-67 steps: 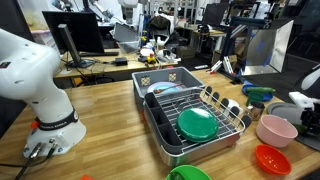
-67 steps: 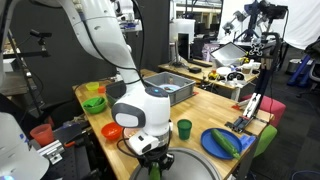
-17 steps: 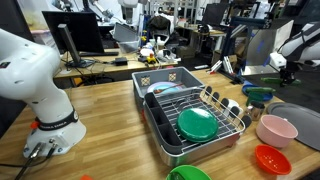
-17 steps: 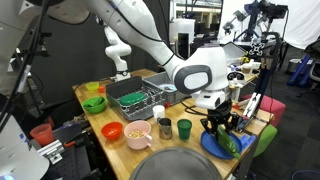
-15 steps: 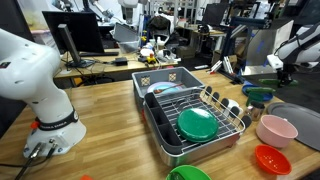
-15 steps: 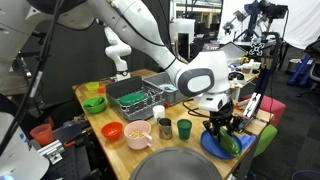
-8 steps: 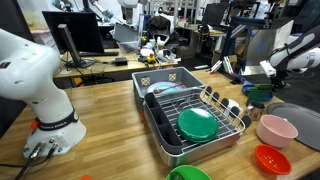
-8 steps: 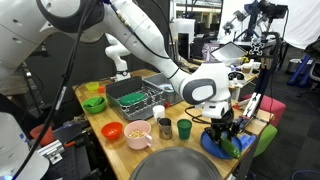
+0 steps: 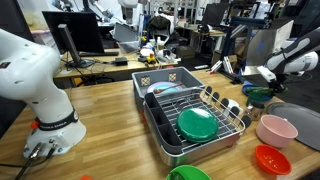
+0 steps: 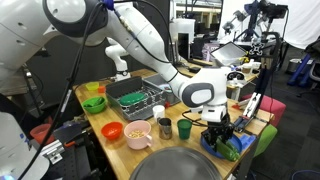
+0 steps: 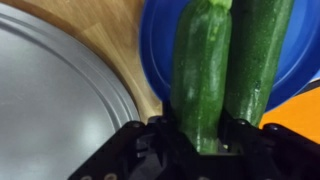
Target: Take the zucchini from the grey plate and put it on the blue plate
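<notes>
In the wrist view my gripper (image 11: pixel 200 142) is shut on a green zucchini (image 11: pixel 200 70), its fingers tight on both sides. The zucchini hangs over the blue plate (image 11: pixel 160 40). A second green piece (image 11: pixel 258 55) lies beside it on that plate. The grey plate (image 11: pixel 50 110) is at the left, bare. In an exterior view the gripper (image 10: pixel 222 135) is low over the blue plate (image 10: pixel 210 149) at the table's near corner, with the grey plate (image 10: pixel 180 166) in front. In an exterior view the arm (image 9: pixel 285 58) reaches over a blue dish (image 9: pixel 258 93).
A pink bowl (image 10: pixel 138 135), a grey cup (image 10: pixel 164 127) and a green cup (image 10: pixel 184 128) stand left of the gripper. A wire rack in a grey tub (image 9: pixel 195 112) holds a green plate (image 9: pixel 196 124). A pink bowl (image 9: pixel 276 130) and red bowl (image 9: pixel 271 158) sit nearby.
The arm has swung in from the side and the gripper has come up higher over the blue plate. The bowls, cups and rack have not moved.
</notes>
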Action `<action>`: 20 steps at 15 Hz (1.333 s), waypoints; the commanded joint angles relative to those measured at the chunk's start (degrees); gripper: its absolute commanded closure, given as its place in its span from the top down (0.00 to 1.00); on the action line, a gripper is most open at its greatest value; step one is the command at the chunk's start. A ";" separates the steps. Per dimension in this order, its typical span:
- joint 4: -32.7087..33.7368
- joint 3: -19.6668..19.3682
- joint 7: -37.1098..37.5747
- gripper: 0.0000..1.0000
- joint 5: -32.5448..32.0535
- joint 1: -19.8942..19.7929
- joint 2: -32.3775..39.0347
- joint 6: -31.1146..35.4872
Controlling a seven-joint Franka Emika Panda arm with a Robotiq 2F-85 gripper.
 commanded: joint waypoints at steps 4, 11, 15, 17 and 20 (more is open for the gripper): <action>3.35 -0.76 -0.28 0.18 -1.31 1.61 2.84 -2.22; 6.99 -1.48 0.11 0.18 -1.49 1.76 5.13 -4.14; 7.92 -1.38 0.30 0.22 -1.37 1.71 5.83 -5.39; 8.33 -1.21 0.35 0.32 -1.26 1.63 5.85 -6.03; 8.58 -0.95 0.28 0.69 -1.22 1.61 5.70 -7.05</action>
